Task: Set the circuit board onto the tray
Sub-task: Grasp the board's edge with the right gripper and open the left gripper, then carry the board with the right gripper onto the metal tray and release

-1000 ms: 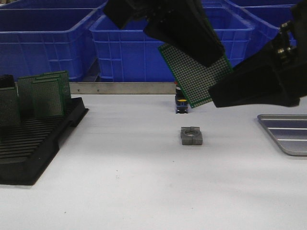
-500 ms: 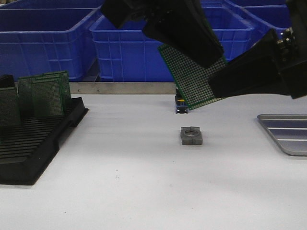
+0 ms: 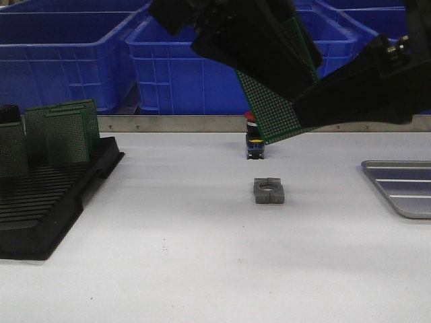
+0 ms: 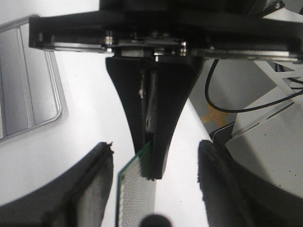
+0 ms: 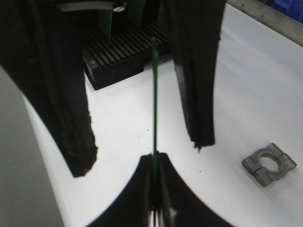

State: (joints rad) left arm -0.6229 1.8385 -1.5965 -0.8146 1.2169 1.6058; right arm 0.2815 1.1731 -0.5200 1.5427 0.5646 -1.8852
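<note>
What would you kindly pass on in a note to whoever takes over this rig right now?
Left gripper: opening to let go of the circuit board, held tilted in the air above the table's middle.
Right gripper: shut on the board's edge, clamping it.
Tray: at the table's right edge; the part in view is bare.
Done: board lifted clear of the table.
Left: finish the handover, carry the board right, lay it on the tray.

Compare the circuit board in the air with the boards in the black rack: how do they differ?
The held circuit board hangs tilted above the table, clamped by the right gripper; the rack boards stand upright in the black rack, untouched. The held one looks larger, being nearer the camera. Both are green perforated boards.
</note>
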